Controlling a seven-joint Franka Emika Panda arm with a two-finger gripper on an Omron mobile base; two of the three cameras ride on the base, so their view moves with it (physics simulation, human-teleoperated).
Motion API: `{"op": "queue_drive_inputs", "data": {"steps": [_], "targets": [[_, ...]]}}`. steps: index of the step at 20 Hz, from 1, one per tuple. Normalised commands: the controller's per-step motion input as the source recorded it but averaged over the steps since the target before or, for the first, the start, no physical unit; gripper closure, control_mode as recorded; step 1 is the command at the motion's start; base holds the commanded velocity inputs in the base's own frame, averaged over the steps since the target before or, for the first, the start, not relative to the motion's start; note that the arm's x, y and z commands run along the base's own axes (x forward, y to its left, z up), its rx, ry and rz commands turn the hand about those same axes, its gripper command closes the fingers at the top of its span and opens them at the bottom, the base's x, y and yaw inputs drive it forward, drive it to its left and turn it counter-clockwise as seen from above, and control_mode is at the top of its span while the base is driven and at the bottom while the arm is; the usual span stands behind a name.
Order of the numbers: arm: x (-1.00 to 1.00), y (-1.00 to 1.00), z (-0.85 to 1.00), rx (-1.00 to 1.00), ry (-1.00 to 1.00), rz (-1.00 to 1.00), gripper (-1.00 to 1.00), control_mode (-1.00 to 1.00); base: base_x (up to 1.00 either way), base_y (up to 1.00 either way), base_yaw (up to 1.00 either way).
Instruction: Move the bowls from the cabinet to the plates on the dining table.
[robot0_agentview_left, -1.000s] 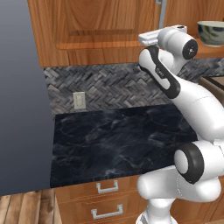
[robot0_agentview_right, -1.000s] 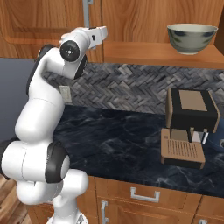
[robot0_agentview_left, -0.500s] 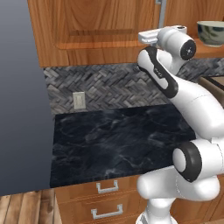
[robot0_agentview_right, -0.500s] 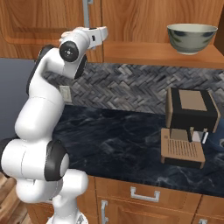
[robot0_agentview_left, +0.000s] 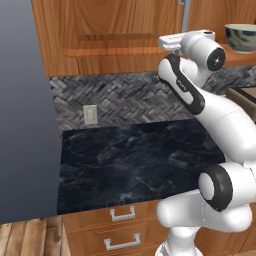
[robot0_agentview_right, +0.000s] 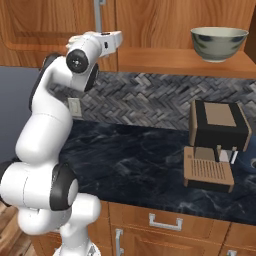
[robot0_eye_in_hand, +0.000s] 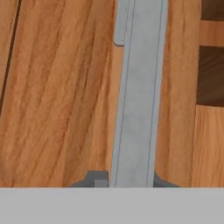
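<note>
The pincer (robot0_eye_in_hand: 127, 181) is clenched on a grey metal bar handle (robot0_eye_in_hand: 138, 87): in the hand view its two small dark tips sit tight against either side of the bar, which runs straight up the picture in front of an orange-brown wooden cabinet door (robot0_eye_in_hand: 61, 96). In the left base view the white arm reaches up with its hand at the base of that same handle (robot0_agentview_left: 184, 15), at the edge of the raised-panel door (robot0_agentview_left: 105, 30) of the wall-hung cabinet.

To the arm's right the cabinet stands open, and one deep round glazed bowl (robot0_agentview_right: 219, 43), cream with dark blue-green mottling, sits upright on its wooden shelf (robot0_agentview_right: 175, 61), well apart from the pincer.

Below the cabinet a grey herringbone tiled wall (robot0_agentview_right: 150, 100) carries a pale wall socket (robot0_agentview_left: 90, 114). Under it lies a black white-veined marble countertop (robot0_agentview_left: 130, 165), with a brown and black coffee machine (robot0_agentview_right: 216, 145) standing on it beneath the bowl. Wooden drawers with small metal handles (robot0_agentview_left: 122, 214) sit underneath.
</note>
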Motion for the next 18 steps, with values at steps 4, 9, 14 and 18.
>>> {"op": "queue_drive_inputs", "data": {"steps": [4, 9, 14, 18], "targets": [[-0.47, 0.35, 0.32, 0.00, -0.09, 0.02, 1.00, -1.00, 0.00, 0.00, 0.00], [-0.62, 0.50, 0.32, 0.00, -0.11, 0.01, 1.00, -1.00, 0.00, 0.00, 0.00], [-0.65, 0.61, 0.18, 0.00, -0.13, 0.00, 1.00, -1.00, 0.00, 0.00, 0.00], [-0.61, 0.69, 0.09, 0.00, -0.12, 0.00, 1.00, -1.00, 0.00, 0.00, 0.00]]}}
